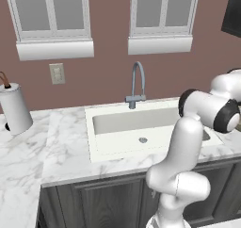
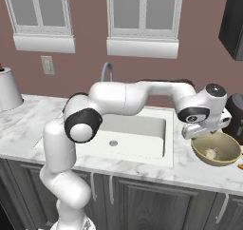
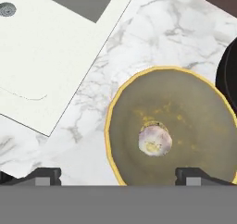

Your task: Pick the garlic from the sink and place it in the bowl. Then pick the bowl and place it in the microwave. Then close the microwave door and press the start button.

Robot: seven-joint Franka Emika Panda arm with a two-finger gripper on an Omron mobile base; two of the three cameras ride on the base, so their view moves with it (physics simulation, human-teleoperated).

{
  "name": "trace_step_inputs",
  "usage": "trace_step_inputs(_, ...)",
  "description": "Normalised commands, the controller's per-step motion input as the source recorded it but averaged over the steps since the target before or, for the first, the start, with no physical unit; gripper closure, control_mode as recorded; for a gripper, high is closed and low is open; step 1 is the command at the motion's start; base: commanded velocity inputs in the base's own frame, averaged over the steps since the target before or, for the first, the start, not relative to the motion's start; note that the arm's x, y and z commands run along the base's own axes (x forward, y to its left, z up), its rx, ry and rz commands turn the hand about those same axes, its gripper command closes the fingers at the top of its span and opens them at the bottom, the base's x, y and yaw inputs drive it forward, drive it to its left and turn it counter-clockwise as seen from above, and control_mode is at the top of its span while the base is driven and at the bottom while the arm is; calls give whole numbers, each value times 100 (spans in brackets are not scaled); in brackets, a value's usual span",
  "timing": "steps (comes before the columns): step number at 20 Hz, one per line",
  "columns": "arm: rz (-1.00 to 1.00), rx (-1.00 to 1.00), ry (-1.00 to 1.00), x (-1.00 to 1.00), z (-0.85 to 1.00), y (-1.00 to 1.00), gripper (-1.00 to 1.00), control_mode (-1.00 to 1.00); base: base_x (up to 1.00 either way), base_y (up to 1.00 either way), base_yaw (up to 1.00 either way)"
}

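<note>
Pale garlic [image 3: 154, 140] lies in the bowl [image 3: 194, 102], rim cut off; jaws spread open

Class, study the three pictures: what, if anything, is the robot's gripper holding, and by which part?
Nothing is held. The gripper hangs open above the bowl, its fingertips wide apart, and the garlic lies loose on the bowl's bottom, touching neither.
</note>
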Motion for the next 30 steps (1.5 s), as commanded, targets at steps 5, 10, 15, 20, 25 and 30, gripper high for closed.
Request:
trace_step_inputs(5,0,-24,2,-12,-12,57,-100,-100,0,0,0)
trace_step_inputs(10,0,-10,5,0,-34,5,-100,-100,0,0,0)
trace_step_inputs(15,-1,-1,8,9,-15,-6,-100,-100,0,0,0)
trace_step_inputs(20,0,0,6,19,-16,-24,-100,-100,0,0,0)
trace_step_inputs(25,0,0,6,30,-28,-43,-100,-100,0,0,0)
trace_step_inputs(30,0,0,3,29,-21,-51,-100,-100,0,0,0)
